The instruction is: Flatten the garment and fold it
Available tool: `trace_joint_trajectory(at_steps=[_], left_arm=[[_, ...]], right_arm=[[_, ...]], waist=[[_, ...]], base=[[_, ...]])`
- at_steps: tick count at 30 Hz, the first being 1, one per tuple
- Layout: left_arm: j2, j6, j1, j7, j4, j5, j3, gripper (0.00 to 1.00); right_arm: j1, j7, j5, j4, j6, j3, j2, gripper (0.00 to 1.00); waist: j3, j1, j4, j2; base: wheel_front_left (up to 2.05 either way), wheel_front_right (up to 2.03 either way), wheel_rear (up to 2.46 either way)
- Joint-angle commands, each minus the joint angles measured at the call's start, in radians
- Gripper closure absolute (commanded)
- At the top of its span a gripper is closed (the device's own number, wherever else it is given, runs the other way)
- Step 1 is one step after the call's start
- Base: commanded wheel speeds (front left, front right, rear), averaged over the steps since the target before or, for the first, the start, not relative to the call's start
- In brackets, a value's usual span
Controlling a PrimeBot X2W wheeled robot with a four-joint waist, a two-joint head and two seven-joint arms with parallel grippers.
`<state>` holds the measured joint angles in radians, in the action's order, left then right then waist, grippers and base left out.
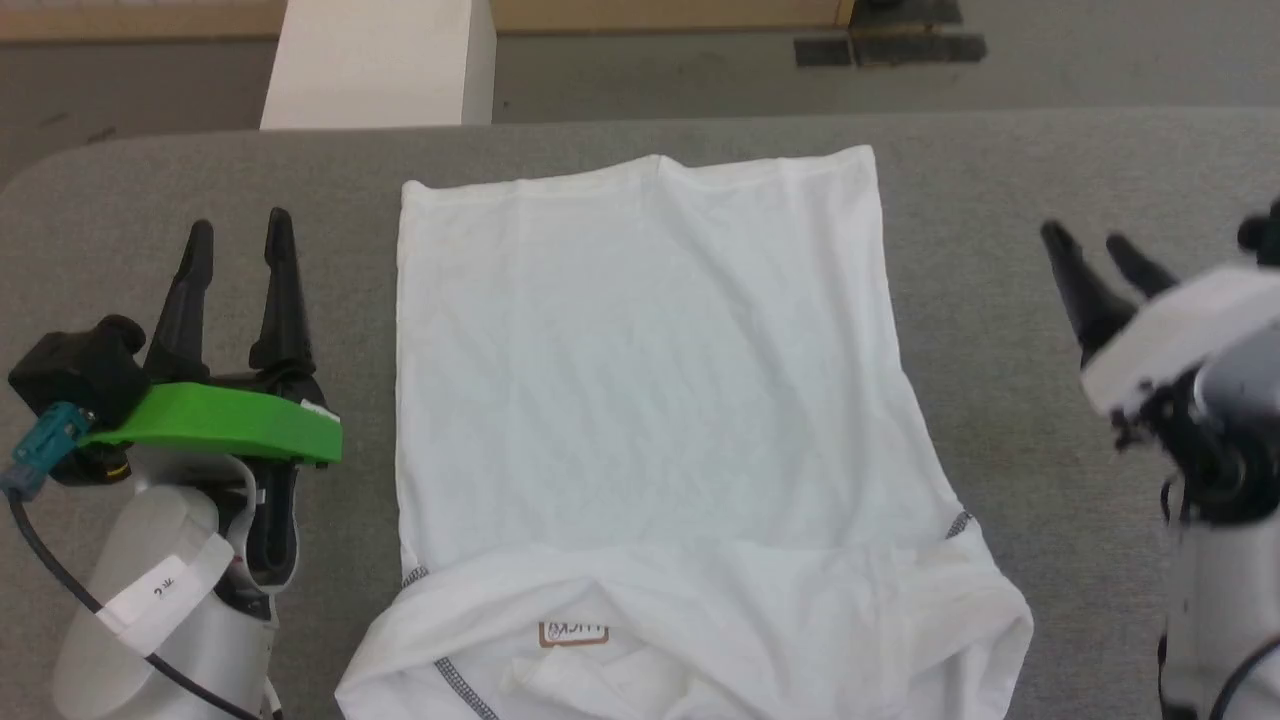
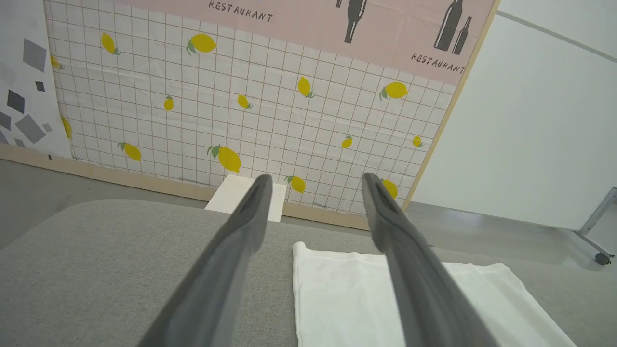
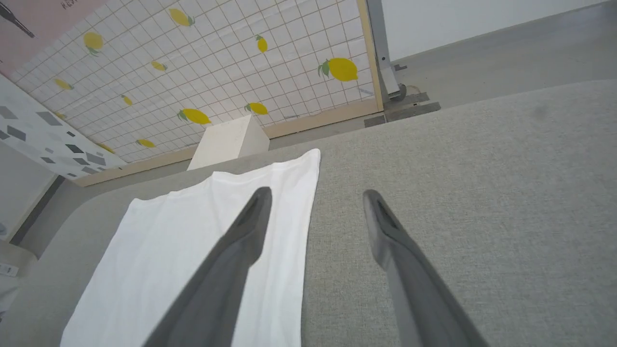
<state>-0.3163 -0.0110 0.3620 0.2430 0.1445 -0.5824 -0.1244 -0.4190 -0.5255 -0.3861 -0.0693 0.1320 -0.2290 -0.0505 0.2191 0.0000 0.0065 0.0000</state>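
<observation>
**Item 1, shirt** (image 1: 640, 400). White and soft. You will find it in the middle of the grey table (image 1: 1000, 200), lying flat between the two grippers and touching neither. Its long axis runs from the near edge of the table to the far edge. The collar end points toward the robot, and there you can see the tan-bordered label (image 1: 573, 633) and a grey zigzag seam (image 1: 455, 680). The straight hem points away, toward the white box (image 1: 380, 60) behind the table. The near end is rumpled and the rest lies smooth.

**Item 2, left gripper** (image 1: 240, 222). It sits just left of the shirt with its fingers spread and nothing between them.

**Item 3, right gripper** (image 1: 1083, 236). It sits well to the right of the shirt, also spread and holding nothing.
</observation>
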Motion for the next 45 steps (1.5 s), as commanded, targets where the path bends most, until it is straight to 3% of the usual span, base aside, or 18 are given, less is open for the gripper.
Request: trace_joint_trajectory(at_steps=[1, 9, 15, 23, 31, 33, 34, 39, 45], left_arm=[[0.001, 0.001, 0.012, 0.009, -0.014, 0.016, 0.006, 0.0], [0.037, 0.009, 0.054, 0.018, -0.054, 0.046, 0.053, 0.0], [0.072, 0.035, 0.078, 0.018, -0.083, 0.081, 0.086, 0.0], [0.116, 0.07, 0.091, 0.019, -0.105, 0.124, 0.121, 0.0], [0.13, 0.097, 0.101, 0.019, -0.087, 0.146, 0.132, 0.0], [0.127, 0.103, 0.108, 0.019, -0.076, 0.145, 0.127, 0.0], [0.129, 0.107, 0.117, 0.01, -0.065, 0.128, 0.125, 0.0], [0.116, 0.124, 0.22, -0.106, -0.064, 0.006, 0.126, 0.0], [0.026, 0.094, 0.454, -0.449, 0.016, -0.061, 0.088, 0.0]], right_arm=[[-0.07, -0.038, 0.024, -0.015, -0.001, 0.001, 0.0, 0.0], [-0.425, -0.297, 0.26, -0.193, -0.001, -0.006, -0.005, 0.0], [-0.58, -0.437, 0.42, -0.293, -0.001, -0.004, -0.018, 0.0], [-0.665, -0.502, 0.545, -0.358, -0.001, 0.036, -0.034, 0.0], [-0.665, -0.551, 0.55, -0.42, -0.001, 0.087, -0.039, 0.0], [-0.669, -0.571, 0.539, -0.422, -0.001, 0.083, -0.037, 0.87], [-0.672, -0.569, 0.532, -0.415, -0.001, 0.089, -0.038, 1.0], [-0.687, -0.538, 0.503, -0.393, -0.001, 0.1, -0.041, 1.0], [-0.715, -0.489, 0.432, -0.381, -0.001, 0.13, -0.023, 1.0]], waist=[[0.091, 0.0, 0.031, 0.0], [0.249, 0.0, 0.106, 0.0], [0.344, 0.0, 0.167, 0.0], [0.414, 0.0, 0.201, 0.0], [0.426, 0.0, 0.182, 0.0], [0.425, 0.0, 0.172, 0.0], [0.422, 0.0, 0.165, 0.0], [0.41, 0.0, 0.13, 0.0], [0.42, 0.0, 0.078, 0.0]], base=[[0.0, 0.0, 0.0], [0.0, 0.0, 0.0], [0.0, 0.0, 0.0], [0.0, 0.0, 0.0], [0.0, 0.0, 0.0], [0.0, 0.0, 0.0], [0.0, 0.0, 0.0], [0.0, 0.0, 0.0], [0.0, 0.0, 0.0]])
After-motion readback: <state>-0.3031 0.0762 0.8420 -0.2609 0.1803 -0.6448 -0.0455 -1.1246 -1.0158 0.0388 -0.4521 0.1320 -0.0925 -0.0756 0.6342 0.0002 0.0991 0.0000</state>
